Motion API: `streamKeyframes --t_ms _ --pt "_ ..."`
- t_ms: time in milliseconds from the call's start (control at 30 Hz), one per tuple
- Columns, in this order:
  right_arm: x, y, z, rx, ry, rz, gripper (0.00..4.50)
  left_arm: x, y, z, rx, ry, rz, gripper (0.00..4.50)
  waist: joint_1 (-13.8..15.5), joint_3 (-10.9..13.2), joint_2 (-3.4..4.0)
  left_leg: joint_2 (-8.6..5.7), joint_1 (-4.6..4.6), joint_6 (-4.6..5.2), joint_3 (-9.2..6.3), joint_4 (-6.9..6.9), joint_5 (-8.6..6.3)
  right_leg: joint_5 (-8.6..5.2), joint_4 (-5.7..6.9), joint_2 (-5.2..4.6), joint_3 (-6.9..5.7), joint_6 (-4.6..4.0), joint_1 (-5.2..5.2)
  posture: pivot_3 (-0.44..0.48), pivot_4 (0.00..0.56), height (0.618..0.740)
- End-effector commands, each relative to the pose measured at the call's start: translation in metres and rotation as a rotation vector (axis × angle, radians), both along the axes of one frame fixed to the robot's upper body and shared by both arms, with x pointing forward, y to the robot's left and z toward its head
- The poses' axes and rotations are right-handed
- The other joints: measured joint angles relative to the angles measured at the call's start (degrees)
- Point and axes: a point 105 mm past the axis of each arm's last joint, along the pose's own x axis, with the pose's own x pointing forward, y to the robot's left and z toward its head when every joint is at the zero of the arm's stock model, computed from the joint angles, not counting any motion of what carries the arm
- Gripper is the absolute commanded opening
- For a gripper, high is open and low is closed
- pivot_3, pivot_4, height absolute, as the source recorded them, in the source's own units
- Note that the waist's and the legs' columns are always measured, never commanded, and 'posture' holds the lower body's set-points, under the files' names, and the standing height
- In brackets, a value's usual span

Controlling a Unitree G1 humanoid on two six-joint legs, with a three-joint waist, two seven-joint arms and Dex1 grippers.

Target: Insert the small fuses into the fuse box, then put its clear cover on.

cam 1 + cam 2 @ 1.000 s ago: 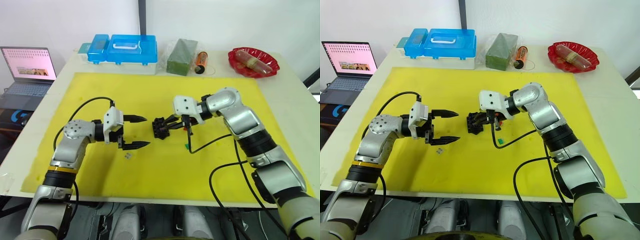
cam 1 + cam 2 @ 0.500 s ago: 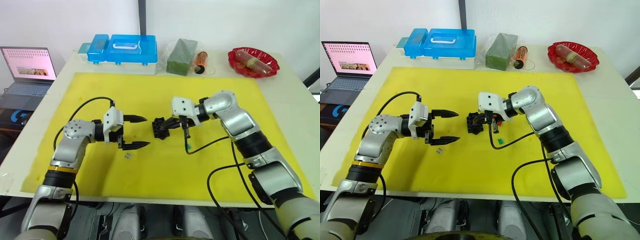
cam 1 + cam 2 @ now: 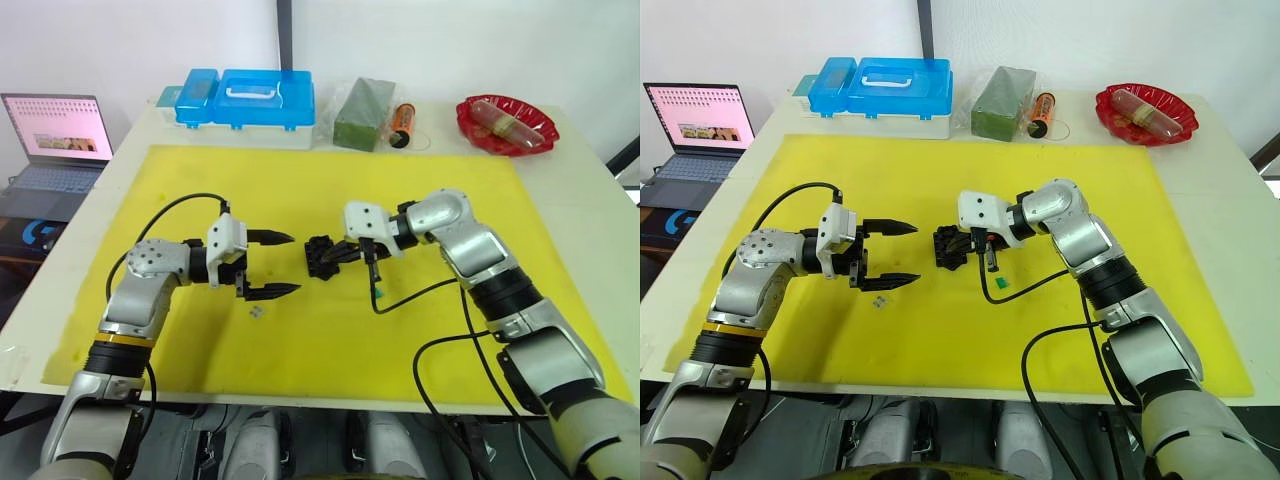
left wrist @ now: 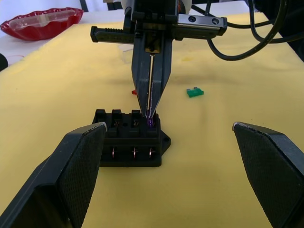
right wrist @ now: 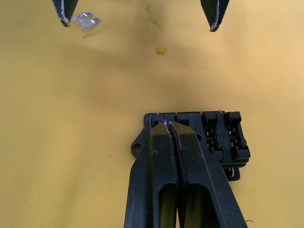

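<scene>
Black fuse box (image 4: 129,141) on a plain yellow mat (image 3: 420,200); green fuse (image 4: 194,92), pale grey fuse (image 5: 85,21), purple fuse (image 4: 150,122).

A white wall (image 3: 450,40) rises behind the pale table (image 3: 580,200) — a yellow mat (image 3: 300,340) spread across its top.

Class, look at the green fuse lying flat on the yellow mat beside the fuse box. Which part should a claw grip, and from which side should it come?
Grip the green fuse across its wider plastic head, coming from above. It seems to lie flat on the yellow mat, so its thin edges are what two fingertips can close on, and the blades stay free for a slot in the fuse box. It lies apart from the box, so nothing crowds the approach.
</scene>
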Motion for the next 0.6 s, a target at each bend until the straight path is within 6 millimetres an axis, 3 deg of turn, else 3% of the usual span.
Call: streamKeyframes --t_ms 33,367,600 --pt "-0.001 -0.003 -0.006 -0.029 -0.004 -0.002 0.02 -0.001 -0.001 0.008 -0.002 -0.035 -0.010 4.50 0.0 0.0 0.00 0.00 0.00 0.00 0.00 0.00 0.00 0.00 0.00 0.00 0.00 0.00 0.00 0.000 0.150 0.740" --pt "0.003 -0.016 -0.034 -0.110 -0.018 -0.021 0.02 0.001 -0.001 0.009 -0.002 -0.036 -0.001 4.50 0.0 0.0 0.00 0.00 0.11 0.02 0.00 0.00 -0.01 0.00 0.00 0.00 0.00 0.00 0.12 0.000 0.150 0.740" --pt "0.006 -0.017 -0.031 -0.096 -0.031 -0.029 0.02 0.002 -0.001 0.009 -0.002 -0.034 0.004 4.50 0.0 0.0 0.01 0.00 0.17 0.06 -0.03 0.00 -0.03 0.00 0.00 0.00 0.00 0.00 0.19 0.000 0.150 0.740"
